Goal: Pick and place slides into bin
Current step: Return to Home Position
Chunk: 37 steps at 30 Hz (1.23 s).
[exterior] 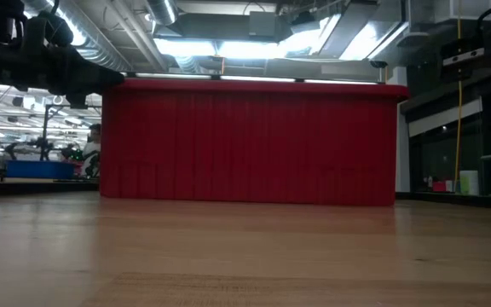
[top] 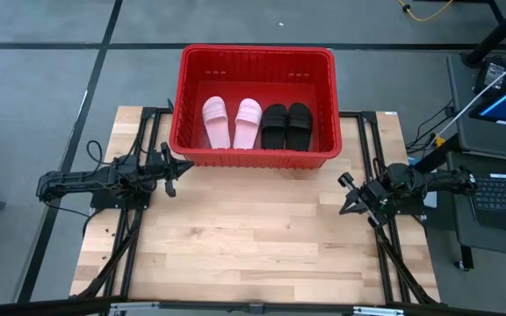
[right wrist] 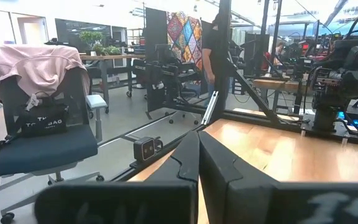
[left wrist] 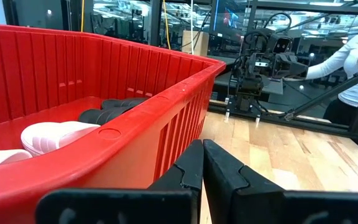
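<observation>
All four slides were in the bin [top: 257, 160], and that settled what came next: the pink pair [top: 232, 123] lay in the bin's left half and the black pair [top: 286, 125] right beside it in the right half, every long axis running from the bin's front wall to its back wall. No slide showed on the worktop [top: 253, 237] in front of the bin. The left pincer [top: 183, 167] sat just off the bin's front-left corner, fingers pressed together on nothing, pointing along the front wall. It was the nearer of the two. The right pincer [top: 351, 195] hung off the bin's front-right corner, a little farther from the wall, fingers likewise together and empty. By my read, the pick-and-place was finished, and each arm only needed to draw back from the bin without clipping its ribbed wall.
</observation>
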Available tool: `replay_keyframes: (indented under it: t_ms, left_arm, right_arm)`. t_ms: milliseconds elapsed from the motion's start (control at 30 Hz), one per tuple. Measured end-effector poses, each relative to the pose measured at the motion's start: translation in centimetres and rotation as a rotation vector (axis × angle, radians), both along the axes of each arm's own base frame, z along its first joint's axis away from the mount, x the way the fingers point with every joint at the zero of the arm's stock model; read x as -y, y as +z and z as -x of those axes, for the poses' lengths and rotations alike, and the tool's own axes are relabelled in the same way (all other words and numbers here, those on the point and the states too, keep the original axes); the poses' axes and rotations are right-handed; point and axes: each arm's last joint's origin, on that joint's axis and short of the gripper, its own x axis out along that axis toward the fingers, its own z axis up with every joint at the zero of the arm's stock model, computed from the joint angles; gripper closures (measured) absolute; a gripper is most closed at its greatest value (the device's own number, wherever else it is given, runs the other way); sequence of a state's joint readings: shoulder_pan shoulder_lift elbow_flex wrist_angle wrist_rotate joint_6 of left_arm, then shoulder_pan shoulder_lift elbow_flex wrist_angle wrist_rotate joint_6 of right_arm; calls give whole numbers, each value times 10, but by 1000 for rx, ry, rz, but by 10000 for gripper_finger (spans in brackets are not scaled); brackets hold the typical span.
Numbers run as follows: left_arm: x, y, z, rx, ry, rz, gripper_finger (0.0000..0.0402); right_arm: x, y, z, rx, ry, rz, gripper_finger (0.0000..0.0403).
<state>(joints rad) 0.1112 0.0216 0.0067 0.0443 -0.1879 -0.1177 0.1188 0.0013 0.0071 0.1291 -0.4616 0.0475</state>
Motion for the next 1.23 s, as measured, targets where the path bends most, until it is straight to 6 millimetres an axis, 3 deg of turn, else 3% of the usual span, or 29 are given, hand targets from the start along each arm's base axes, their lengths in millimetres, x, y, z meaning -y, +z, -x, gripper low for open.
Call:
replay_keyframes:
  t_ms: [1233]
  left_arm:
    - [0, 0, 0, 0, 1, 0, 394]
  right_arm:
    - [0, 0, 0, 1, 0, 1, 394]
